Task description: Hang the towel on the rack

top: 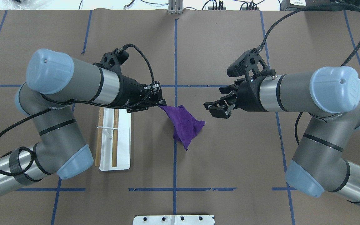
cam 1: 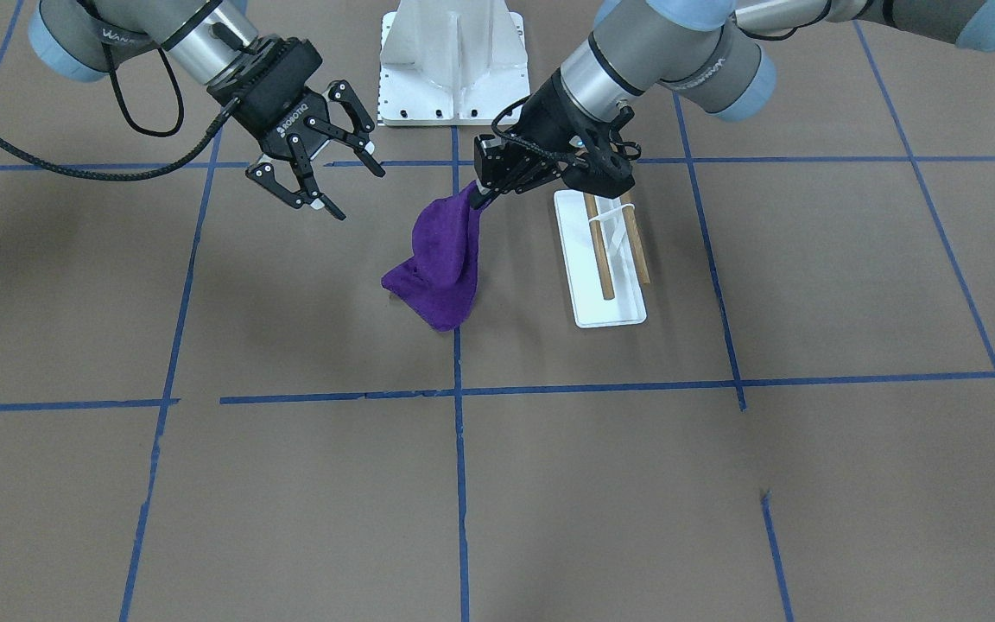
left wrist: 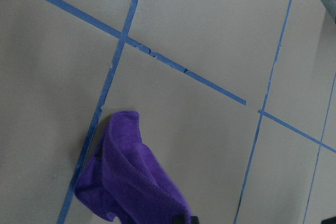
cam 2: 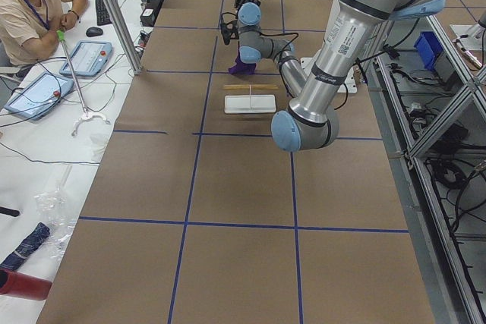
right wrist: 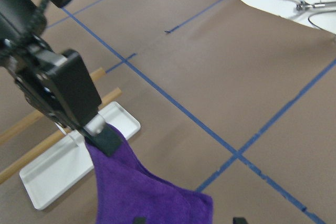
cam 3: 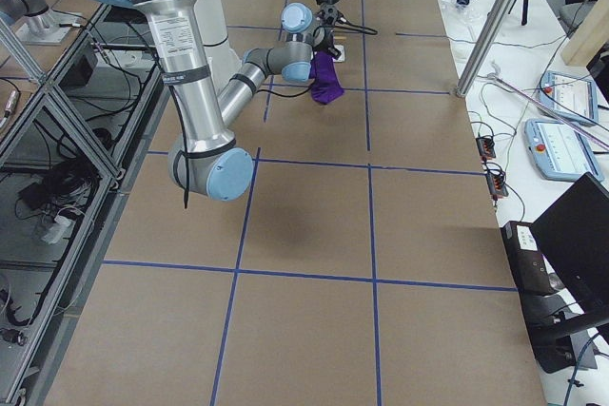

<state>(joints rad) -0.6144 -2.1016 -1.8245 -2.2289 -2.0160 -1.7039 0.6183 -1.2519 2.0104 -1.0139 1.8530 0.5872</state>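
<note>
The purple towel (cam 1: 441, 259) hangs bunched from one corner, its lower end at or near the table. My left gripper (cam 1: 476, 200) is shut on that top corner, just beside the rack (cam 1: 610, 311). The rack is a white base with two wooden rods (cam 1: 598, 250) and lies under my left wrist. From overhead the towel (top: 184, 123) sits between my left gripper (top: 162, 104) and my right gripper (top: 209, 109). My right gripper (cam 1: 325, 186) is open and empty, above the table, a short way from the towel. The right wrist view shows the towel (right wrist: 142, 192) pinched, with the rack (right wrist: 68, 166) behind it.
The large white bolted pedestal (cam 1: 454, 60) stands at the robot's side of the table, between the arms. Blue tape lines (cam 1: 459, 449) grid the brown table. An operator (cam 2: 30, 13) sits at a side desk beyond the table's far edge.
</note>
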